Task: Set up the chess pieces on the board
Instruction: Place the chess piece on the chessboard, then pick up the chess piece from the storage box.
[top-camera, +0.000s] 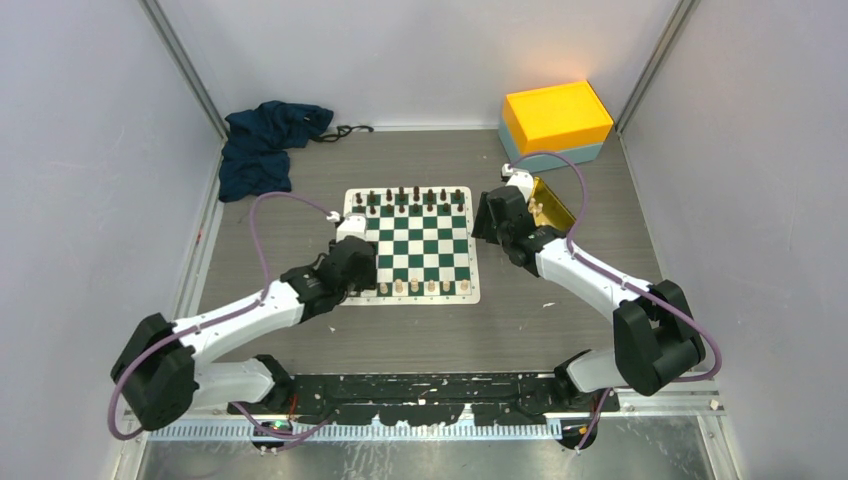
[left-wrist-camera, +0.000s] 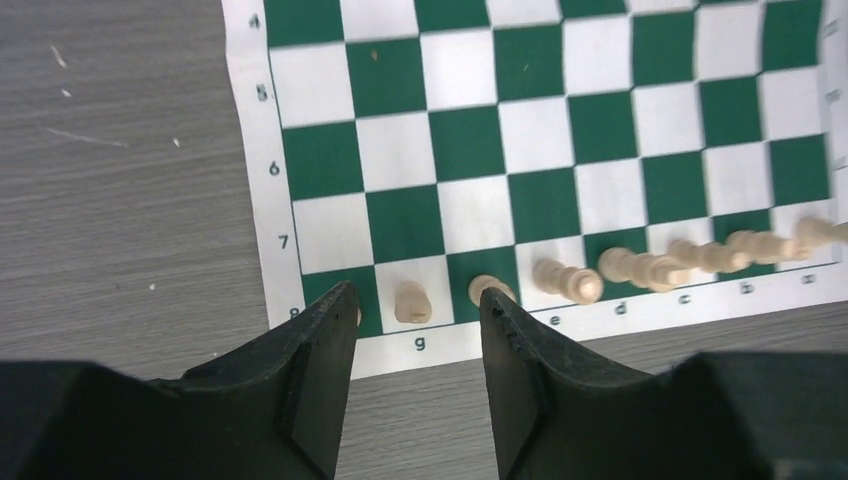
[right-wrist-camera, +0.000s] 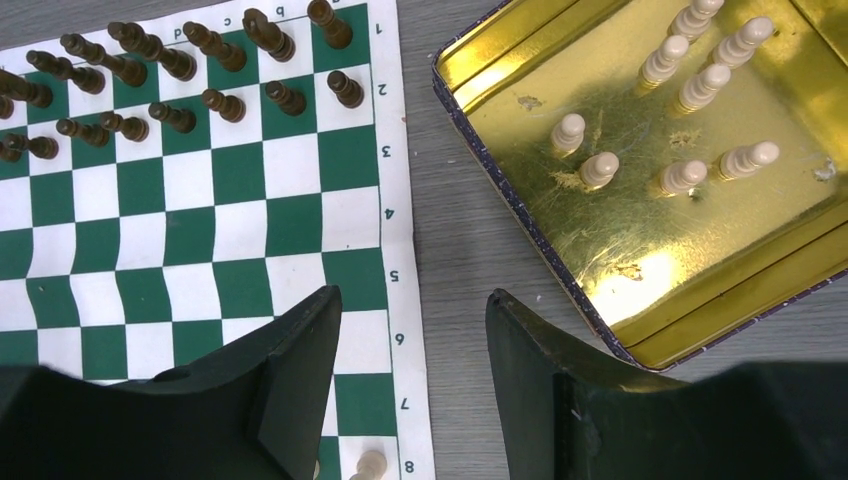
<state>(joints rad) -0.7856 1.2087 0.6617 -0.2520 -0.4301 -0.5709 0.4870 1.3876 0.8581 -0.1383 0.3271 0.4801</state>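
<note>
The green-and-white board lies mid-table. Black pieces fill its two far rows. Several cream chess pieces stand along its near row. My left gripper is open and empty over the near left corner. In the left wrist view its fingers straddle a cream piece on square g8. My right gripper is open and empty above the board's right edge. Several cream pawns stand in the gold tray.
The gold tray sits just right of the board. A yellow box stands at the back right. A dark blue cloth lies at the back left. Black pieces crowd the board's far rows. Grey walls enclose the table.
</note>
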